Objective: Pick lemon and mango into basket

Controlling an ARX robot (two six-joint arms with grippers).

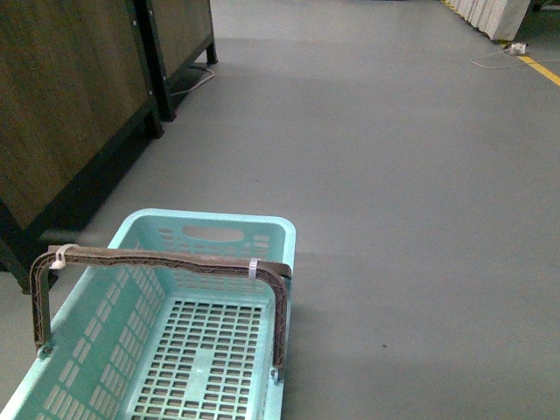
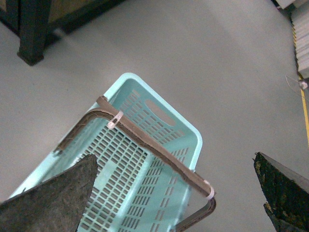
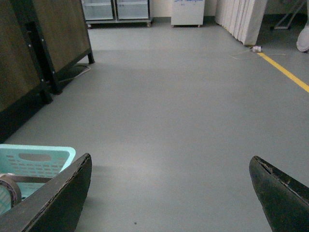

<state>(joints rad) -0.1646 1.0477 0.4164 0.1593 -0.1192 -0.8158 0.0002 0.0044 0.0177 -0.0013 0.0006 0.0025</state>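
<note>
Left gripper [image 2: 174, 159]: jaws spread wide, nothing between them. It hangs over the basket [image 2: 179, 126], whose brown handle [image 2: 145, 139] stands up across the middle. It is probably parked there so that it can grip the handle. Right gripper [image 3: 170, 158]: also wide and empty, beside the basket, over grey floor [image 3: 183, 96]. No fruit shows on the basket's lattice floor. The lemon and mango appear in no view, so finding them likely comes first. Dark cabinets [image 1: 61, 96] stand to the left.
</note>
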